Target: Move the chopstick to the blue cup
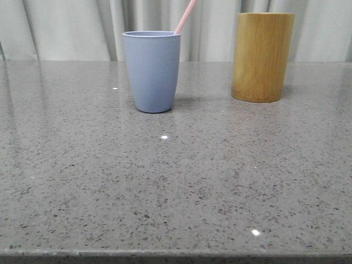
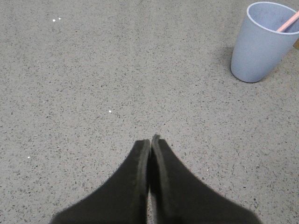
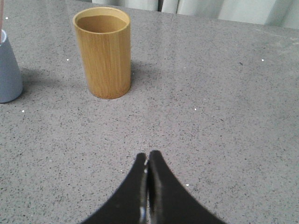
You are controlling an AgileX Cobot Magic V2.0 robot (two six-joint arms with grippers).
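- Front view: the blue cup [image 1: 152, 71] is a matte, pale blue-grey tumbler without a handle, narrowing to a rounded foot, standing upright on the grey speckled table [image 1: 176, 187]. A thin pale pink chopstick [image 1: 185, 16] sticks out of its mouth, leaning away from the rim toward the bamboo holder [image 1: 262, 56]; only the upper end shows, and it runs out of the picture. Neither hand appears here.
- Front view, room: the holder stands apart from the cup with bare table between them, and a wide stretch of bare table runs from both vessels to the near edge. A pale curtain [image 1: 66, 27] hangs behind the far edge.
- Left wrist view: the left hand [image 2: 150, 140] has its two dark fingers pressed together, pinching nothing, above bare table. The blue cup [image 2: 261, 44] sits well ahead of the fingertips and off to one side, with the pink chopstick [image 2: 288, 22] resting inside against the rim. Open table lies between hand and cup.
- Right wrist view: the right hand [image 3: 147, 156] is also pressed together and empty. The bamboo holder [image 3: 103, 53], a yellow-brown upright cylinder, stands ahead of the fingertips and off to one side, with nothing visible in the part of its inside that shows. A sliver of the blue cup [image 3: 8, 70] shows beside it at the picture's border.
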